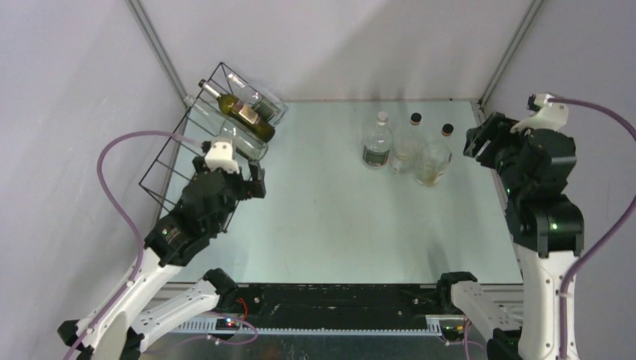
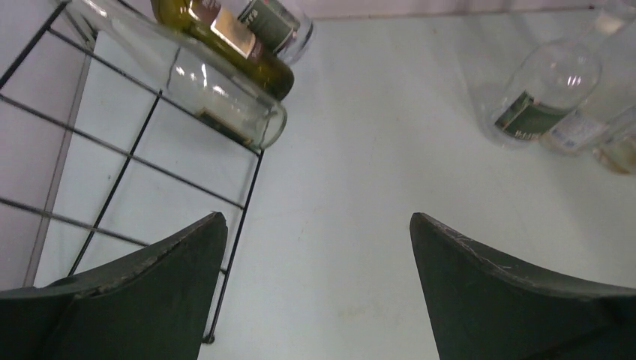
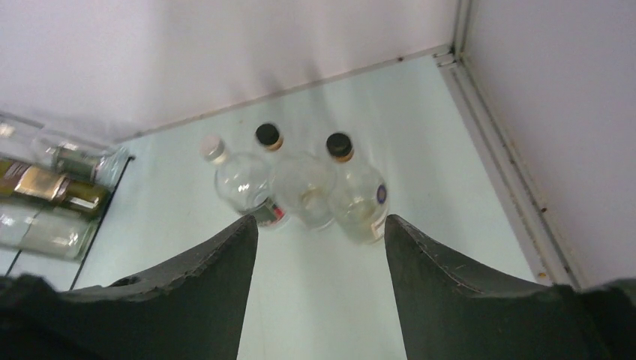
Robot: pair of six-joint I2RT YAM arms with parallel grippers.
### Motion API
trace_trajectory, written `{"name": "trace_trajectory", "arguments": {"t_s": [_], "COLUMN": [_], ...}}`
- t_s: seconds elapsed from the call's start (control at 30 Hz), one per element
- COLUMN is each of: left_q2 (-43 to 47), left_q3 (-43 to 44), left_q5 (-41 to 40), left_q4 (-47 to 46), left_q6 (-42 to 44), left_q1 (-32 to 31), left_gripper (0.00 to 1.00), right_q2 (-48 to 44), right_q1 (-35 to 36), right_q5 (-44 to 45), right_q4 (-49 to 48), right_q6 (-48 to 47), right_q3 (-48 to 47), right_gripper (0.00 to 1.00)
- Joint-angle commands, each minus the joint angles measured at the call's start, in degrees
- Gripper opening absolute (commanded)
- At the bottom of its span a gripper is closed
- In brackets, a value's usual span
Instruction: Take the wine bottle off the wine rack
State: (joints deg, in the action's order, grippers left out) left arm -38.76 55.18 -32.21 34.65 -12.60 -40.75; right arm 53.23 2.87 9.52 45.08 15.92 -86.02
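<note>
The black wire wine rack [image 1: 166,146] stands tilted at the far left, also in the left wrist view [image 2: 241,221]. Three bottles lie across its top. They are an olive-green wine bottle [image 1: 244,112] [image 2: 240,49] with a tan label, a clear one [image 1: 264,105] behind it and a clear one [image 1: 244,142] [image 2: 202,86] nearer me. My left gripper [image 1: 257,181] [image 2: 315,217] is open and empty, just short of the rack's right edge and below the near clear bottle. Far right, my right gripper [image 1: 474,142] [image 3: 321,219] is open and holds nothing.
Three clear bottles stand upright together at the back middle of the table [image 1: 322,217]. One has a white cap [image 1: 376,142] [image 3: 241,180] and two have dark caps [image 1: 406,148] [image 1: 435,161]. They are just left of my right gripper. Walls close in the sides and back.
</note>
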Motion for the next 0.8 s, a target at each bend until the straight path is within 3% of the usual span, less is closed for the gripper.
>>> {"name": "trace_trajectory", "arguments": {"t_s": [0.0, 0.2, 0.33, 0.53, 0.77], "left_q2": [-5.9, -12.0, -12.9, -14.7, -18.9], "left_q3": [4.7, 7.7, 7.7, 7.0, 9.2], "left_q5": [3.8, 17.6, 19.5, 23.7, 26.1], "left_q4": [-7.6, -10.0, -11.7, -13.0, -16.3], "left_q6": [3.6, -3.4, -5.8, -8.5, -12.2], "left_q1": [3.8, 19.7, 23.5, 30.4, 37.8], "left_gripper": [1.0, 1.0, 1.0, 1.0, 1.0], "right_q2": [-3.8, -8.0, -12.4, -16.4, -13.4], "right_q1": [1.6, 5.3, 10.1, 27.8, 44.5], "right_q5": [-6.9, -9.5, -9.8, 1.5, 11.0], "right_q4": [4.1, 8.6, 8.5, 7.7, 6.1], "right_q6": [1.1, 4.4, 8.6, 16.1, 22.7], "right_q3": [1.4, 2.9, 11.2, 23.4, 27.9], "right_gripper": [0.65, 0.62, 0.59, 0.58, 0.58]}}
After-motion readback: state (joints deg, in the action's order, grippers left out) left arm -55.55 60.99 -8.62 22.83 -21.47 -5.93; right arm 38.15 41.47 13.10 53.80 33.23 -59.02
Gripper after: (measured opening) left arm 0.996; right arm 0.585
